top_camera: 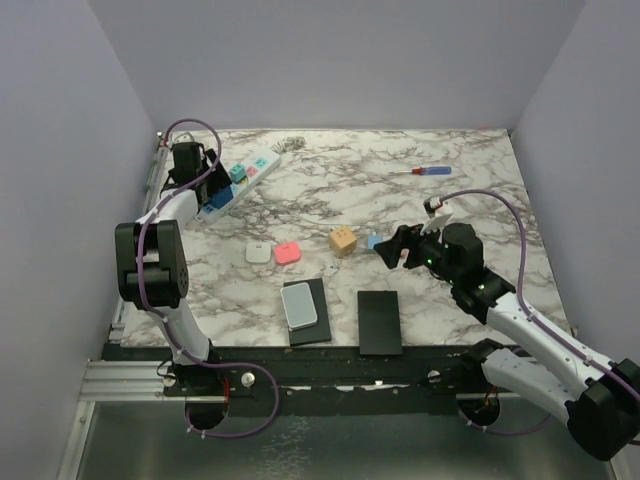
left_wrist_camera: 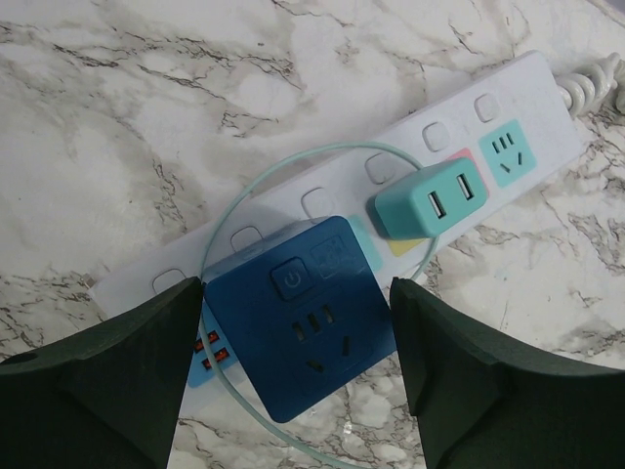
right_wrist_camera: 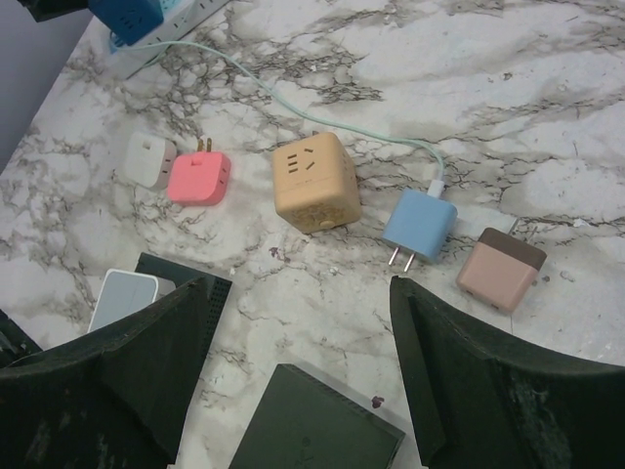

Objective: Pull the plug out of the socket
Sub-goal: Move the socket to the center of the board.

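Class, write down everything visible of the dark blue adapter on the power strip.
The dark blue adapter is a square plastic block seated on the white power strip beside a teal USB charger. Its top shows a power button and socket slots; the strip's light blue section beside it has orange ports. A pale green cable loops around it. The left gripper, open, flanks it.

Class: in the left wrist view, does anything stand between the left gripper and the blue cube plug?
Nothing solid. The open left gripper straddles the blue cube plug; a thin pale green cable loops around the plug, and a teal USB charger sits close beside it on the power strip.
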You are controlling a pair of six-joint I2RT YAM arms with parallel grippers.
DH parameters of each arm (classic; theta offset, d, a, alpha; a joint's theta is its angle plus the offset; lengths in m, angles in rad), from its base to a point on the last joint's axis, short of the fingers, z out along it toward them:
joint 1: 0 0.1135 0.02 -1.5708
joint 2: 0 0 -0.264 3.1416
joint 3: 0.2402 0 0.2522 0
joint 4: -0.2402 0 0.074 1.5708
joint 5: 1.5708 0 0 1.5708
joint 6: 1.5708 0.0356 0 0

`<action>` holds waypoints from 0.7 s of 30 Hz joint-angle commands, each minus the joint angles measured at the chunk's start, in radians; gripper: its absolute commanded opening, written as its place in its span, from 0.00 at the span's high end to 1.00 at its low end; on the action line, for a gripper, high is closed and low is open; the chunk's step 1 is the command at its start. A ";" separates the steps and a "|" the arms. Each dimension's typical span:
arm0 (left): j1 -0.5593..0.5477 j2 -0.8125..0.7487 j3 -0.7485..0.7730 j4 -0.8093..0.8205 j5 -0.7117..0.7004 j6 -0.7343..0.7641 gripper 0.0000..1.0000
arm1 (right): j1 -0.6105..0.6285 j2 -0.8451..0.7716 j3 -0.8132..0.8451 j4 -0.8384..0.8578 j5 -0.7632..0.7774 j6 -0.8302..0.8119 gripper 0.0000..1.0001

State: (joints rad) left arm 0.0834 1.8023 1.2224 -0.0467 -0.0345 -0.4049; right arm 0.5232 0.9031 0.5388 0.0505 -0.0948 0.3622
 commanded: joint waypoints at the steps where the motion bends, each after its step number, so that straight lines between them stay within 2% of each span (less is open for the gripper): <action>1: 0.006 0.053 0.036 -0.023 0.034 0.020 0.18 | -0.004 0.006 -0.011 -0.001 -0.030 0.009 0.20; 5: 0.005 0.056 0.037 -0.015 0.034 0.003 0.15 | -0.003 0.019 -0.013 0.005 -0.033 0.012 0.20; 8: 0.005 0.065 0.032 -0.015 0.034 0.008 0.18 | -0.003 0.031 -0.012 0.011 -0.037 0.018 0.20; 14: 0.006 0.090 0.021 -0.016 0.082 0.035 0.40 | -0.003 0.037 -0.014 0.014 -0.041 0.030 0.20; 18: 0.003 0.100 0.017 -0.017 0.134 0.034 0.49 | -0.003 0.032 -0.013 0.003 -0.033 0.034 0.20; 21: -0.005 0.101 0.008 -0.016 0.160 0.036 0.51 | -0.003 0.027 -0.010 -0.004 -0.017 0.037 0.20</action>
State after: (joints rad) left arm 0.0902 1.8515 1.2457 -0.0261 0.0257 -0.3981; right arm 0.5232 0.9379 0.5369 0.0509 -0.1177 0.3916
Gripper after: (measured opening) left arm 0.750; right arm 0.798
